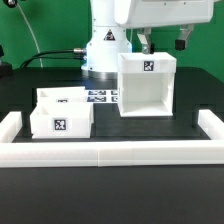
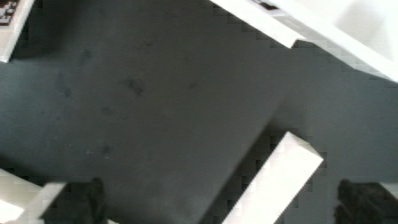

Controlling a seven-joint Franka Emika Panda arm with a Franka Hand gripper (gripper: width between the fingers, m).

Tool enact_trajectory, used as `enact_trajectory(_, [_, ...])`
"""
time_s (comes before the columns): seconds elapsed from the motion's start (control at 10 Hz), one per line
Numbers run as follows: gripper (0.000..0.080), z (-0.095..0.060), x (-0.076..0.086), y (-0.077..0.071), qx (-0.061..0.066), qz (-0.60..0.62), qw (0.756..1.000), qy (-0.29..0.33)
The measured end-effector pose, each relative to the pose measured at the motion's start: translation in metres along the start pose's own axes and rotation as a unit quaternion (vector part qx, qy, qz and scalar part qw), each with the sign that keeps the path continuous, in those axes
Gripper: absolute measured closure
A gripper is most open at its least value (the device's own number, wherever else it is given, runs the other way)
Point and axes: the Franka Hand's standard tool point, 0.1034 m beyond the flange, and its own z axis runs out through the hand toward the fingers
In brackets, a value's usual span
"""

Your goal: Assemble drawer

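Observation:
The tall white box-shaped housing stands on the black table at the exterior view's right, with a square tag on its front. Two small white trays sit one behind the other at the exterior view's left, and the nearer one shows a tag. My gripper hangs just above and behind the housing's top, open and empty. In the wrist view my gripper shows two dark fingers set wide apart. A slanted white edge lies between them, and neither finger touches it.
A long low white rail runs along the table's front and turns back at both ends. The marker board lies flat between the trays and the housing. The robot's white base stands behind them. White pieces cross the wrist view's corner.

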Motion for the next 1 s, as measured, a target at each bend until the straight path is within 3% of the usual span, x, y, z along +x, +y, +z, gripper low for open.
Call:
enact_trajectory(0.2, [0.015, -0.001, -0.007, -0.007, -0.003, 0.055, 0.998, 0.006])
enact_trajectory(0.5, [0.015, 0.0, -0.025, -0.037, -0.002, 0.132, 0.991, -0.012])
enact_trajectory(0.8, [0.015, 0.003, -0.043, -0.053, 0.028, 0.201, 0.978, -0.037])
enact_trajectory(1.0, [0.015, 0.004, -0.042, -0.052, 0.027, 0.199, 0.979, -0.037])
